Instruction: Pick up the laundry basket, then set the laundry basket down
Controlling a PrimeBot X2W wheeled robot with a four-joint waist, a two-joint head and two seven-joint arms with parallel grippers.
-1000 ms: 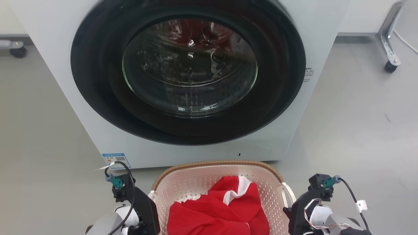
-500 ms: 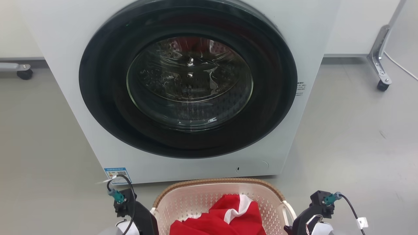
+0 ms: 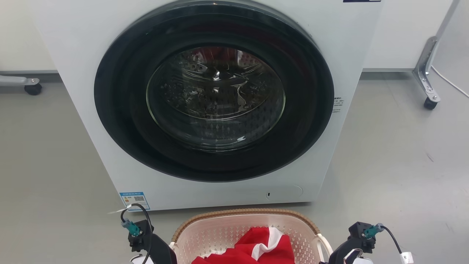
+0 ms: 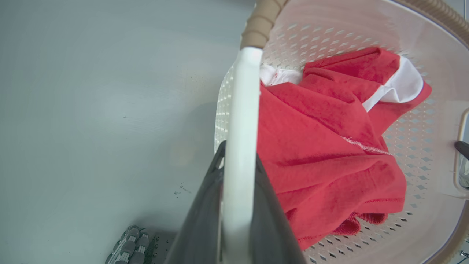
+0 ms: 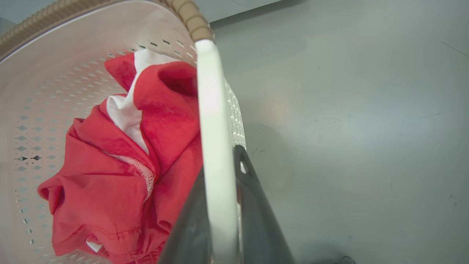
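Left tool [image 4: 238, 161], left wrist view: both dark fingers are pressed against the white left loop handle [image 4: 242, 110] of the laundry basket [image 3: 242, 212], one on each flat side, with no gap that I can see. Right tool [image 5: 221, 165], right wrist view: the same narrow pinch on the right loop handle [image 5: 214, 110].

Head view: the basket sits between my two tools at the bottom edge. Its brown woven-look far rim is just beside the lower front edge of the washer [image 3: 220, 110], with a thin strip of grey floor [image 3: 403, 165] between them. A red garment with white trim [image 3: 263, 249] lies heaped inside. I cannot tell whether the base rests on the floor or hangs just clear of it.

Hazards, as I judge them:
- The handles are smooth, thin plastic held only by finger pressure, so a quick raise or drop could let one slide through its pinch.
- If one arm leads the other, the basket will tilt, and the loose garment could shift toward the low side or spill over the rim.
- Any forward drift would knock the far rim against the washer's front panel, twisting the handles in my grip.
- Opening the tools before the base is fully down would drop the basket.
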